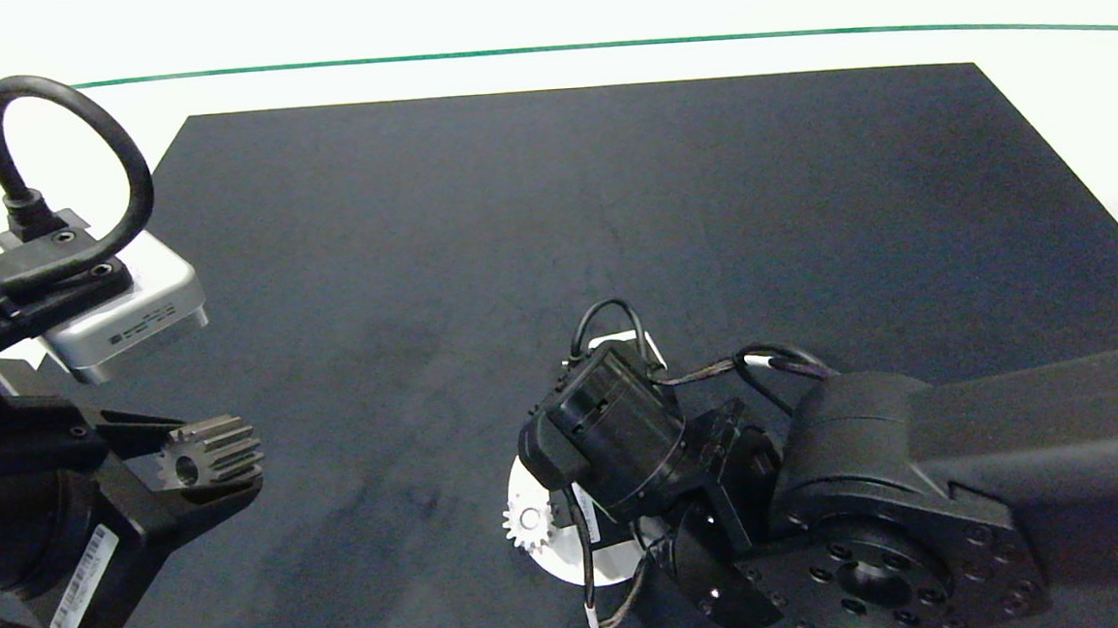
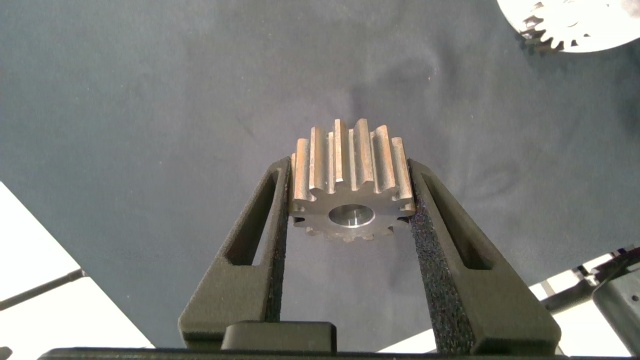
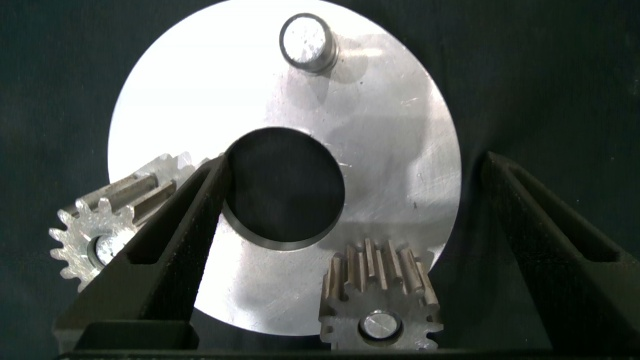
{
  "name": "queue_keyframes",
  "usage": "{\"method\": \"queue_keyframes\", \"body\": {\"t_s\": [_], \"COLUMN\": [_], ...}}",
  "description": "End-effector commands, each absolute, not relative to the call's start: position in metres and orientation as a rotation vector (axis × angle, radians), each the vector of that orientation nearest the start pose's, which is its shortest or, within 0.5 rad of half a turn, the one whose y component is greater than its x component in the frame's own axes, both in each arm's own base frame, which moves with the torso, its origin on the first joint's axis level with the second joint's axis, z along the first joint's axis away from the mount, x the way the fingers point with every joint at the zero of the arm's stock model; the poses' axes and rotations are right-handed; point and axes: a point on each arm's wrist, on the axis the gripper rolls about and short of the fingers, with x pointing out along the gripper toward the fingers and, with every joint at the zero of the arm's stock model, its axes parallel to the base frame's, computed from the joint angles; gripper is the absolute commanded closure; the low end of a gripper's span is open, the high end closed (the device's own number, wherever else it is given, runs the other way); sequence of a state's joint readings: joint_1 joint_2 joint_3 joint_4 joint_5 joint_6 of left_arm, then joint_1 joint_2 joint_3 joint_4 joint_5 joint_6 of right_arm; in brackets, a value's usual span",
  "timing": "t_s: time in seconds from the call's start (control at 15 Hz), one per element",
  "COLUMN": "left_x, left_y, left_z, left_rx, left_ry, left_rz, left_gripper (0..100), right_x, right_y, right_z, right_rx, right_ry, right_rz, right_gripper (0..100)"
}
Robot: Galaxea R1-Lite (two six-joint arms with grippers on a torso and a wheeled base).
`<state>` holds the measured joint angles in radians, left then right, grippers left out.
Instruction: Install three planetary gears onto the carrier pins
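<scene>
Nearest to me on the head view, my right arm reaches in from the right edge and hangs over the white disc (image 1: 574, 565), hiding most of it. From the right wrist camera I see the right gripper (image 3: 350, 255) with its fingers (image 3: 170, 240) spread wide, straddling the disc (image 3: 400, 130) and holding nothing. One finger crosses in front of the disc's large centre hole (image 3: 285, 190) and partly covers a seated gear.

Two planetary gears already sit on carrier pins: one gear (image 3: 380, 295) at the disc's edge between the open fingers, with its pin's end showing in the bore, and a second gear (image 3: 105, 225) overhanging the rim beside the finger. In the head view that second gear (image 1: 529, 524) pokes out at the disc's left edge. The third carrier pin (image 3: 303, 42) stands bare on the far side of the disc, upright, with nothing on it.

Further off to the left, well apart from the disc, my left gripper (image 1: 203, 452) hovers above the dark mat (image 1: 611, 204). Its two padded fingers (image 2: 425, 230) are pinching the third planetary gear (image 2: 350, 185) by its toothed flanks, the bore facing the wrist camera
</scene>
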<state>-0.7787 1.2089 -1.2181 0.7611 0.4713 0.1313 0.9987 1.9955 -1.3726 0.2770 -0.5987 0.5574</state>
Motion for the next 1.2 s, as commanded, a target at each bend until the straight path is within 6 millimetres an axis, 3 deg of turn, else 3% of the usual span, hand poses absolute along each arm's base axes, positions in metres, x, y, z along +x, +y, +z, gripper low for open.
{"method": "queue_keyframes", "body": {"t_s": [0.07,0.47,0.87,0.93,1.0,1.2], "left_x": [0.103,0.096,0.106,0.106,0.116,0.134], "left_y": [-0.088,-0.081,-0.091,-0.091,-0.098,-0.117], "left_z": [0.296,0.314,0.313,0.312,0.305,0.288], "left_rx": [0.550,0.492,0.454,0.454,0.475,0.544], "left_ry": [0.565,0.501,0.517,0.517,0.556,0.633], "left_rz": [-0.336,-0.327,-0.319,-0.319,-0.306,-0.313], "left_gripper": [78,78,78,78,78,78], "right_x": [0.201,0.179,0.165,0.163,0.143,0.115], "right_y": [0.292,0.230,0.155,0.151,0.124,0.085], "right_z": [0.166,0.227,0.249,0.251,0.268,0.295], "right_rx": [-0.142,-0.131,-0.094,-0.091,-0.061,-0.033], "right_ry": [0.727,0.676,0.636,0.634,0.603,0.545], "right_rz": [0.170,0.089,-0.071,-0.074,-0.084,-0.103], "right_gripper": [0,0,0,0,0,0]}}
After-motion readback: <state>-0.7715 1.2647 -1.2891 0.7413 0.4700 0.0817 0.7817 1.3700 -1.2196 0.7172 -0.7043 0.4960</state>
